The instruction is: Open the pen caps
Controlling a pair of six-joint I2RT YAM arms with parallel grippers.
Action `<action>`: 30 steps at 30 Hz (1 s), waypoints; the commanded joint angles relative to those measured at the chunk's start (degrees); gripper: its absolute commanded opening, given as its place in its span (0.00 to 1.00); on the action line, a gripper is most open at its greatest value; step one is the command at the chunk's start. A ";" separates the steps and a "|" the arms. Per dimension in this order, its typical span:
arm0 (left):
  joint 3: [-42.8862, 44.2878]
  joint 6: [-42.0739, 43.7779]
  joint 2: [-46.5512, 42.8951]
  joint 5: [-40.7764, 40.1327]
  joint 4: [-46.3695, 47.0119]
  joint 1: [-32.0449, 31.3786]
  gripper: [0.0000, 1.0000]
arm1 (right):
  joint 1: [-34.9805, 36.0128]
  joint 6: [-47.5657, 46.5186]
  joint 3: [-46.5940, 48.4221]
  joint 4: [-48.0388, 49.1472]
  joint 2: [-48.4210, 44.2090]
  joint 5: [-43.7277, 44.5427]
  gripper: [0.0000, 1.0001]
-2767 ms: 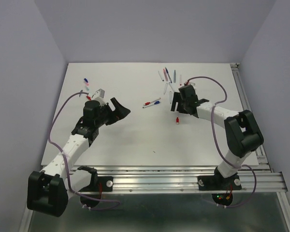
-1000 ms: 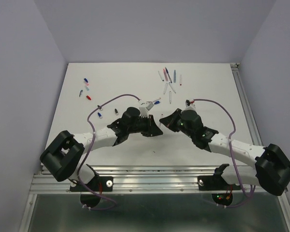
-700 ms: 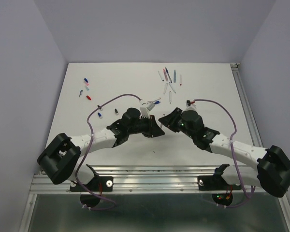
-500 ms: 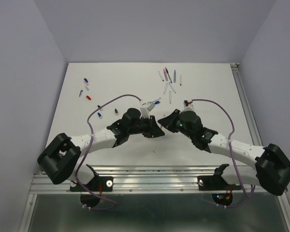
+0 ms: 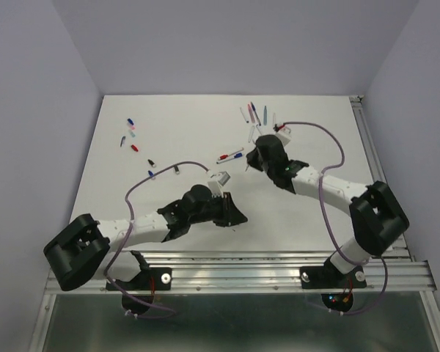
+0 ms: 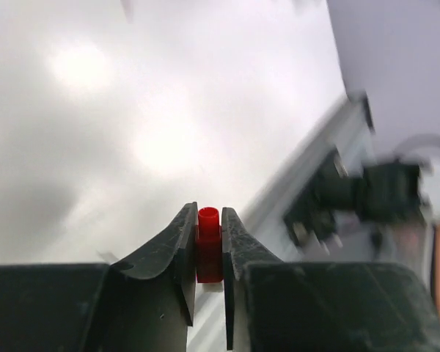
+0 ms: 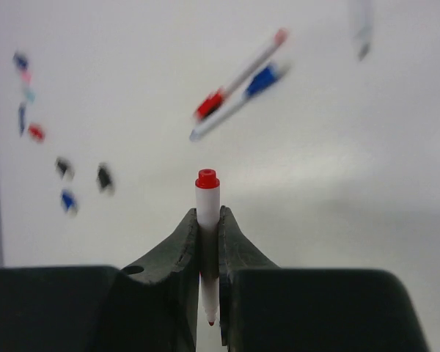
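Two grips show over the white bench (image 5: pixel 183 125); the right fingers (image 7: pixel 185 242) are closed tight on a white pen (image 7: pixel 206 209), its red tip bare; the left fingers (image 6: pixel 177 249), nearly closed, pinch a red cap (image 6: pixel 208 249) near the bench's front edge; loose caps (image 5: pixel 134 147) lie far left.

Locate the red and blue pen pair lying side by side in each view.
Top external: pen pair, mid-table, left of the right gripper.
Left wrist: not in it.
Right wrist: upper centre, beyond its fingers.
Shared landmark: loose red cap, far left.
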 commanded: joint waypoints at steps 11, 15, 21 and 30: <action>-5.29 -5.63 -14.25 -1.13 -9.16 -10.77 0.00 | -18.59 -12.37 18.88 1.31 15.07 9.94 0.01; -1.33 -2.82 -13.89 -4.83 -16.66 -6.21 0.00 | -18.59 -15.79 15.63 3.17 13.85 6.95 0.01; 0.34 0.78 -14.95 -6.76 -20.71 6.18 0.00 | -18.59 -19.31 15.09 2.20 14.46 7.56 0.01; 8.25 4.74 -11.70 -13.09 -28.01 19.72 0.00 | -18.59 -22.81 11.67 4.21 13.49 4.75 0.04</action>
